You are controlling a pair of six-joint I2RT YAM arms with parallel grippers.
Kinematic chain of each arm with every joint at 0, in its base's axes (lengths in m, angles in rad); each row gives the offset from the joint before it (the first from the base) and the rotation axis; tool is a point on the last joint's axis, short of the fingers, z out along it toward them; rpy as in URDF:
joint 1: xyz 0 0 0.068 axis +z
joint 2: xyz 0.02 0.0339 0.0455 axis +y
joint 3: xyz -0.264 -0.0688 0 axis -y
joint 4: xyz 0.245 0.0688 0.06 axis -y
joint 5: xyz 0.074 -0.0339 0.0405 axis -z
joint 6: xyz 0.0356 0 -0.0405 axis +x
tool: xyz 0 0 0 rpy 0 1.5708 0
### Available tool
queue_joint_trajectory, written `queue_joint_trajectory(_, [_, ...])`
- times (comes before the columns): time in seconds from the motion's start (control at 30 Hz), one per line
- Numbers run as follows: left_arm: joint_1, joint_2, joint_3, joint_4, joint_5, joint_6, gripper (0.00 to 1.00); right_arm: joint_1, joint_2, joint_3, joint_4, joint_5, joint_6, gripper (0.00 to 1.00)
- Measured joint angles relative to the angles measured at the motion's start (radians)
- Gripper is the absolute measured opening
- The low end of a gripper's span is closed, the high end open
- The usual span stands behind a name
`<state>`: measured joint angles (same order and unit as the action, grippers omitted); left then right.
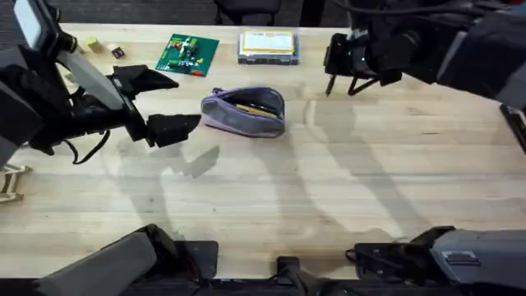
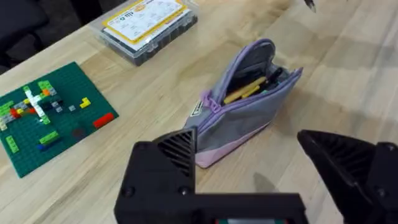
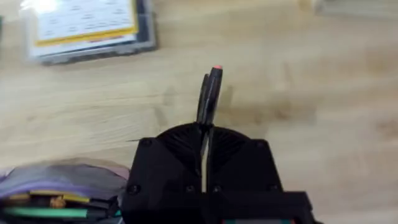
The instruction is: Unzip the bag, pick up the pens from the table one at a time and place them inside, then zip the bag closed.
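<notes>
- The table [image 1: 271, 189] is a wide pale wooden top carrying everything.
- The bag [image 1: 244, 111] lies mid-table toward the far edge, its zipper open, with yellow and green items showing inside.
- A clear parts box [image 1: 268, 46] sits beyond the bag; a green brick baseplate [image 1: 188, 53] lies beside the box.
- The left gripper [image 1: 168, 103] hovers just left of the bag, fingers spread, holding nothing.
- The right gripper [image 3: 204, 152] is clamped on a black pen [image 3: 209, 93], right of the bag, above the table.
</notes>
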<state>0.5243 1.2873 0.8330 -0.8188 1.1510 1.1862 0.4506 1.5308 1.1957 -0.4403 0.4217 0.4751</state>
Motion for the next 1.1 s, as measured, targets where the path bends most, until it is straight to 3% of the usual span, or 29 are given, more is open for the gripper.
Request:
queue_joint_trajectory(0.43, [0.0, 0.0, 0.0, 0.0, 0.0, 0.0, 0.993, 0.165, -0.02, 0.0, 0.12, -0.005, -0.633, 0.032])
queue_joint_trajectory(0.67, [0.0, 0.0, 0.0, 0.0, 0.0, 0.0, 0.993, 0.252, -0.02, 0.0, 0.122, -0.149, -0.909, 0.032])
queue_joint_trajectory(0.87, [0.0, 0.0, 0.0, 0.0, 0.0, 0.0, 0.993, 0.266, -0.02, 0.0, 0.122, -0.288, -1.05, 0.032])
queue_joint_trajectory(1.1, [0.0, 0.0, 0.0, 0.0, 0.0, 0.0, 0.993, 0.266, -0.017, 0.0, 0.122, -0.387, -1.109, 0.032])
